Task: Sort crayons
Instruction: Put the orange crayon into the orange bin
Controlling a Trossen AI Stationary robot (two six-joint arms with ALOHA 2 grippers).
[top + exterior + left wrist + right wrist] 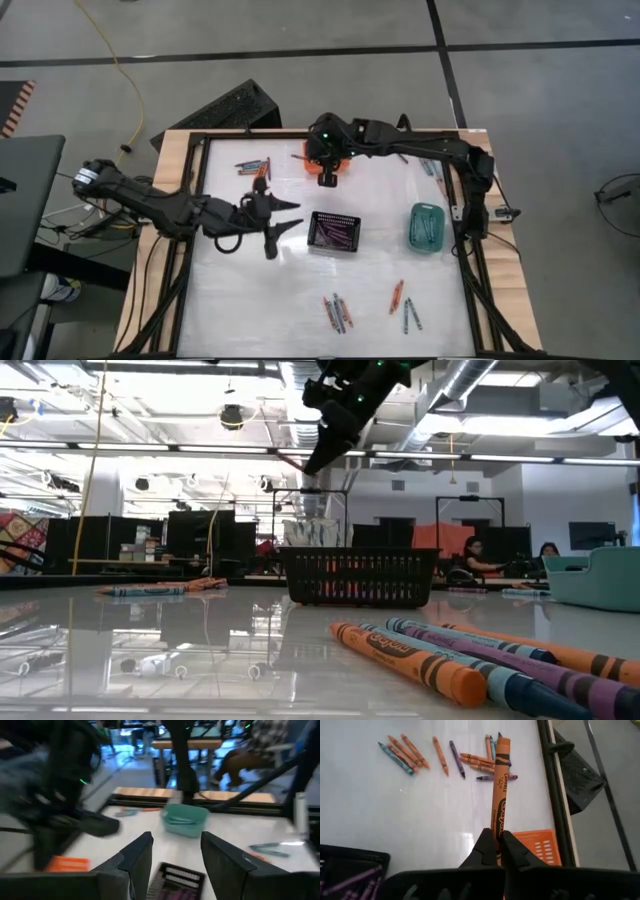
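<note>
I see a large open lab or office hall: exposed ceiling ducts [470,380], rows of desks with monitors [200,530], seated people [475,555].

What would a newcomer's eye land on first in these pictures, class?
Probably the orange crayon pinched in the right gripper, hanging above the orange basket at the table's far edge. Next, the black basket of purple crayons mid-table, with the open left gripper beside it.

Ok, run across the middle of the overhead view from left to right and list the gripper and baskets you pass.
left gripper → black basket → teal basket
</note>
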